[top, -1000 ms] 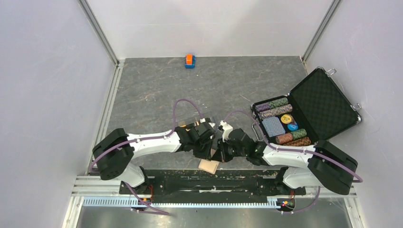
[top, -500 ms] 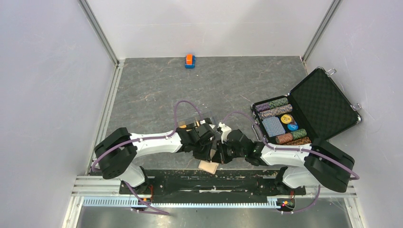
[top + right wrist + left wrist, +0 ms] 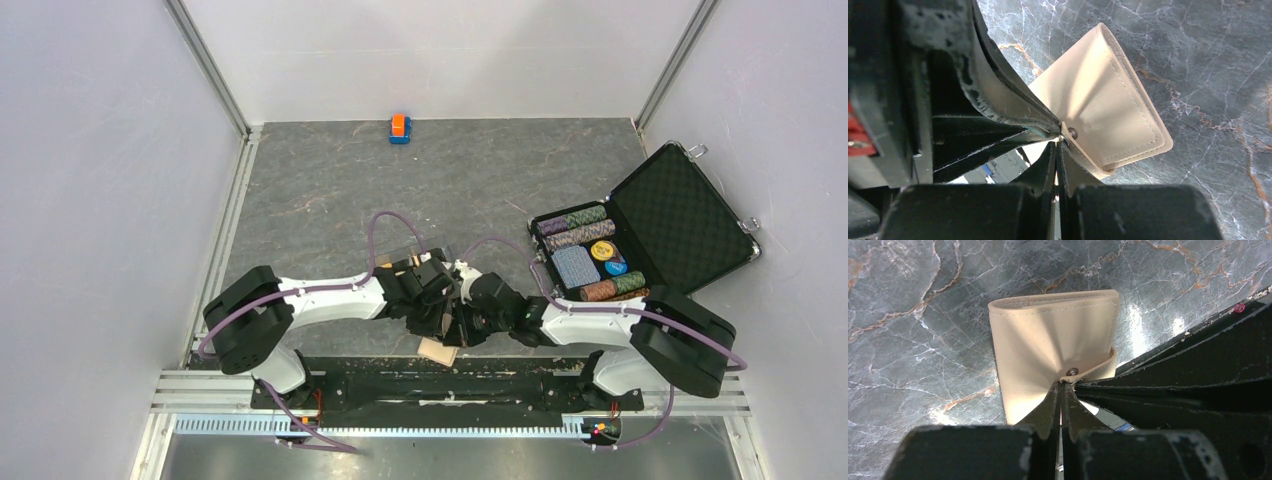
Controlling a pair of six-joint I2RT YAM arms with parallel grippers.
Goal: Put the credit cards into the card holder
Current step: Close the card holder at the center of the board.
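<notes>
Both arms reach inward and meet at the near middle of the tabletop (image 3: 330, 190), wrists almost touching.

Card holder (image 3: 1048, 345): tan sleeve, stitched edge, on the dark marble surface just beyond the black base rail (image 3: 450, 375), directly under the two wrists. From above only its near corner shows. Its tab (image 3: 1098, 371) folds round from one side edge and ends in a small metal snap (image 3: 1073, 371).

Left tool (image 3: 1062, 386): fingers pressed together, no visible gap, tips right at the snap end of the tab. Cannot tell whether the tab is pinched between them or only touched.

Right tool (image 3: 1057, 146): fingers likewise together, tips just below the same snap, coming in from the opposite side. The two tools' tips are nearly in contact. Grip on the tab cannot be confirmed here either.

Elsewhere: black foam-lined case (image 3: 690, 215) lies with its lid up at the right, holding rows of poker chips (image 3: 575, 225) and a blue deck (image 3: 575, 266). Small orange-and-blue block (image 3: 399, 128) sits at the far edge, well apart.
</notes>
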